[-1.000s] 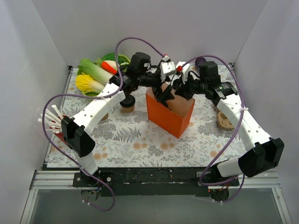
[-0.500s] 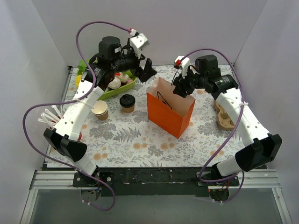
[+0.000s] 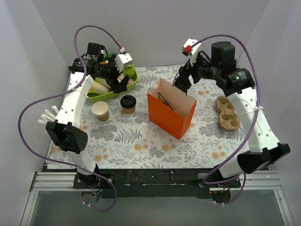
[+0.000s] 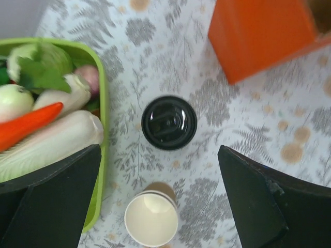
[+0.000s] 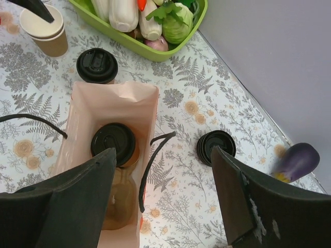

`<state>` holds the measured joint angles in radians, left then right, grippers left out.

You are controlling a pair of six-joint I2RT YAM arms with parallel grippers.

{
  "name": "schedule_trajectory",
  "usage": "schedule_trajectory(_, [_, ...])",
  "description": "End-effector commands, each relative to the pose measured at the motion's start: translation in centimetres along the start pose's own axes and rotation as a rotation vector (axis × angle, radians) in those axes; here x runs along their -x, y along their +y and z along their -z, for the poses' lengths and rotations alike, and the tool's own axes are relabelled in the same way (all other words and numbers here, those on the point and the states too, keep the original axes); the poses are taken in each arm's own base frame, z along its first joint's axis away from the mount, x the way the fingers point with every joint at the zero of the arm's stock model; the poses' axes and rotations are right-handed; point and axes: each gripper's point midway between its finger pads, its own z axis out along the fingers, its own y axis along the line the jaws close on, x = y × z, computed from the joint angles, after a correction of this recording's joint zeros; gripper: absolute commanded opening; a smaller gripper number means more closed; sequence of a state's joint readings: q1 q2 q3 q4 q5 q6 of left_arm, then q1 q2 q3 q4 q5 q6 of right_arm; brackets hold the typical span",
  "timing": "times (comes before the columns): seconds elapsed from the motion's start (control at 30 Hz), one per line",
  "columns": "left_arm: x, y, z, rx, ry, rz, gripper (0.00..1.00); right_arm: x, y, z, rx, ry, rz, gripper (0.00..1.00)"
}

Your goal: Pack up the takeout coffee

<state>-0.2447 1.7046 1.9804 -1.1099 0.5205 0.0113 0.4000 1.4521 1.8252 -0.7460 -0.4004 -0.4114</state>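
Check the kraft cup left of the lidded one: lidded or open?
Open: the unlidded cup shows its pale inside, unlike the lidded cup beside it.

My left arm [image 3: 70,110] and right arm [image 3: 251,115] are showing white link shells with black joint housings and black elbow caps. A purple cable [image 3: 35,110] is looping loosely along each arm from base to wrist. Each wrist is carrying a small white camera block; the right one is showing a red mark. My fingers [image 4: 49,199] are appearing matte black, broad and wedge-shaped, with slightly scuffed edges. Both bases are sitting bolted on a black rail [image 3: 150,180].
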Motion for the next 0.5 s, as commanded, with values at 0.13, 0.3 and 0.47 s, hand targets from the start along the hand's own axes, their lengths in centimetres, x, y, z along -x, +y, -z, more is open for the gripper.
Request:
schedule_trajectory(0.13, [-9.4, -3.7, -4.5, -0.398, 0.169, -0.274, 0.98, 1.5, -0.1, 2.1, -0.05, -0.048, 0.025, 0.81])
schedule_trajectory(0.3, [-10.5, -2.3, -6.6, -0.428, 0.183, -0.387, 0.98, 0.7, 0.3, 2.8, -0.068, -0.032, -0.003, 0.82])
schedule_trajectory(0.47, [-11.6, -2.0, -8.6, -0.471, 0.193, -0.435, 0.98, -0.3, 0.5, 3.0, -0.075, -0.013, -0.002, 0.81])
